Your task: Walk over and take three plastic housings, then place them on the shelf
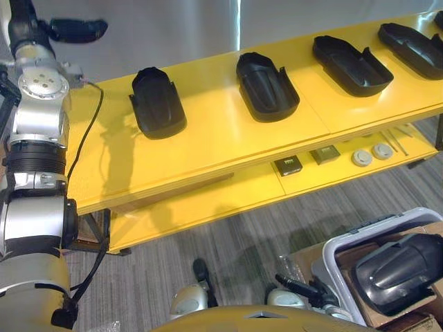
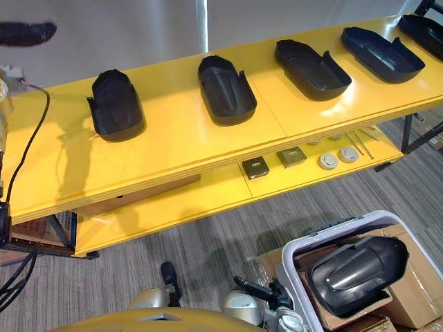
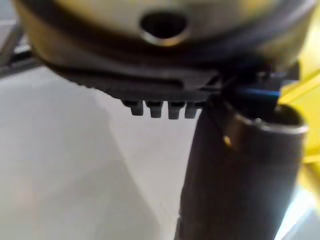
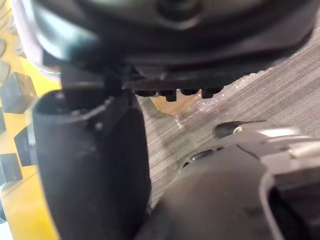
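Left hand (image 1: 77, 29) is moving fast, empty; right hand (image 4: 90, 165), cannot tell. Plastic housing (image 1: 398, 270), well apart, is looking light, stiff, slick: grip its rim.

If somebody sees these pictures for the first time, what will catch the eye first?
First comes the bright yellow shelf stretching across the scene, with a row of black plastic housings lying hollow side up along its top board. Next is one more black housing, hollow side up, in a pale bin low at the robot's right. The left hand is raised at the far left, by the shelf's end.
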Controlling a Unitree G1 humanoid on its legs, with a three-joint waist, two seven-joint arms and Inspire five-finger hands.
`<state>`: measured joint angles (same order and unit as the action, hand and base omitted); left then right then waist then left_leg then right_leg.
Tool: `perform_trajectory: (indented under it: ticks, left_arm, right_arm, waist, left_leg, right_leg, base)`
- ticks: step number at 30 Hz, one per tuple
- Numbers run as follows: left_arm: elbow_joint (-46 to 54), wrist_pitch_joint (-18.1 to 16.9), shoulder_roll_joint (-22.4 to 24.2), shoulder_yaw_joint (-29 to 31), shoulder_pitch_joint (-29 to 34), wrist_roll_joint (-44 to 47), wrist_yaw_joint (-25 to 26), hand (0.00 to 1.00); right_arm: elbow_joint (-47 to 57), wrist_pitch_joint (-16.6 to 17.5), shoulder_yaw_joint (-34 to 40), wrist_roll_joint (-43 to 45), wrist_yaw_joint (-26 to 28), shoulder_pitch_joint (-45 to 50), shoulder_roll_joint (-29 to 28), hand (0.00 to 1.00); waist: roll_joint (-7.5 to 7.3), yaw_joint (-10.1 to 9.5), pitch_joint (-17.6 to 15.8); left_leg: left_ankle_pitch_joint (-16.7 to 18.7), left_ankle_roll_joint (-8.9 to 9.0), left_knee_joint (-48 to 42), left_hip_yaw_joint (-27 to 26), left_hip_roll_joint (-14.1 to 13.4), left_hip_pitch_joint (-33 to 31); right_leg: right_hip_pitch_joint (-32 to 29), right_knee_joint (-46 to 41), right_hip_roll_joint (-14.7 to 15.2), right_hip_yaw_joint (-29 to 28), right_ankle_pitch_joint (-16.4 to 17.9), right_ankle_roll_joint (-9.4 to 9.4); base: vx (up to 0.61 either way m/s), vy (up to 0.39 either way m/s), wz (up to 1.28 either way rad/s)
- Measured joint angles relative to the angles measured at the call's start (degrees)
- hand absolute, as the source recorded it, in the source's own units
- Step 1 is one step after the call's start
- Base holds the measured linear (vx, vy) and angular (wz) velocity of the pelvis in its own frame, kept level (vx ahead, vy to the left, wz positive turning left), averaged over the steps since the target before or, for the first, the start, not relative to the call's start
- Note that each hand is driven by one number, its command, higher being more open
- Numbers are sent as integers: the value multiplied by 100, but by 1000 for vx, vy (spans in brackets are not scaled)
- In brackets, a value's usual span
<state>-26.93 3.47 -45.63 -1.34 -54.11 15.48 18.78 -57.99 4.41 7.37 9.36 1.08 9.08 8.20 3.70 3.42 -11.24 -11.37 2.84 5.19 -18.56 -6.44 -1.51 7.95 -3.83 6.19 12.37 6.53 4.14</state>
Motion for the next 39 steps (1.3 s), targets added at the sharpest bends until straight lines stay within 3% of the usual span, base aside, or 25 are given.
perform_trajectory:
  ticks: [5,9,11,13,14,16,20,27,31,32,39]
  left_arm:
    - [1846,-797,504,449,1179,447,-5,100]
    - [3633,-1336,1637,1290,2922,406,-6,100]
    - [4119,-1598,2348,1445,3932,36,-14,100]
    - [4150,-1692,2630,1466,4461,-78,-14,100]
    - [4149,-1715,2779,1481,4841,-124,31,100]
    - [4143,-1719,2801,1559,5101,-239,75,100]
    - [4146,-1869,2801,1681,5287,-288,147,100]
    - [4330,-2288,3044,1791,5830,-445,55,100]
    - [4349,-2481,3190,1894,6006,-207,-174,100]
    - [4789,-2718,3790,2315,6594,12,-449,100]
    - [4780,-2711,3788,2108,6584,-1,-448,100]
  right_arm:
    - [-259,140,142,-8,-50,28,-10,100]
    - [-243,391,162,-4,-217,129,-14,100]
    - [-235,401,160,-17,-321,197,-45,100]
    - [-233,400,158,-16,-340,261,-81,100]
    - [-231,401,156,-10,-341,304,-123,100]
    - [-216,425,140,1,-323,300,-145,100]
    - [-171,630,106,54,-230,185,-209,100]
    - [114,867,56,236,260,65,-247,100]
    - [390,914,-14,292,219,38,-250,100]
    - [1157,998,152,457,-15,-63,-402,100]
    - [978,995,144,514,-32,28,-400,100]
  waist:
    - [89,-5,328]
    - [166,-39,457]
    - [114,-186,533]
    - [46,-291,578]
    - [-58,-367,644]
    - [-170,-497,683]
    - [-283,-551,740]
    - [-209,-651,774]
    - [-212,-663,774]
    - [-98,-603,572]
    - [-98,-625,571]
  left_leg:
    - [-5,5,6,21,-33,-1]
    - [24,40,8,68,-31,2]
    - [28,48,7,171,-31,-36]
    - [25,50,7,227,-23,-43]
    - [13,39,7,298,-5,-101]
    - [5,31,7,338,4,-143]
    - [-16,-3,7,431,71,-197]
    - [-1,-38,6,500,114,-212]
    - [-4,-43,6,560,140,-240]
    - [-93,-104,6,636,175,-326]
    - [-76,-95,5,611,172,-313]
  right_leg:
    - [0,-4,-19,6,-6,6]
    - [4,23,0,48,-25,36]
    - [46,106,-15,171,-28,34]
    - [82,121,-19,227,-28,33]
    - [105,174,-24,313,-34,33]
    - [102,210,-30,343,-53,28]
    - [108,216,5,427,-60,40]
    - [159,264,38,516,-57,36]
    - [205,304,27,620,-47,27]
    - [97,181,63,693,-44,31]
    - [98,194,63,629,-50,36]
  base:
    - [-16,1,0]
    - [-38,13,5]
    - [-39,6,21]
    - [-10,-5,23]
    - [-3,-4,28]
    - [6,2,17]
    - [2,15,12]
    - [-12,6,6]
    - [4,-10,13]
    - [0,0,0]
    - [0,0,-1]
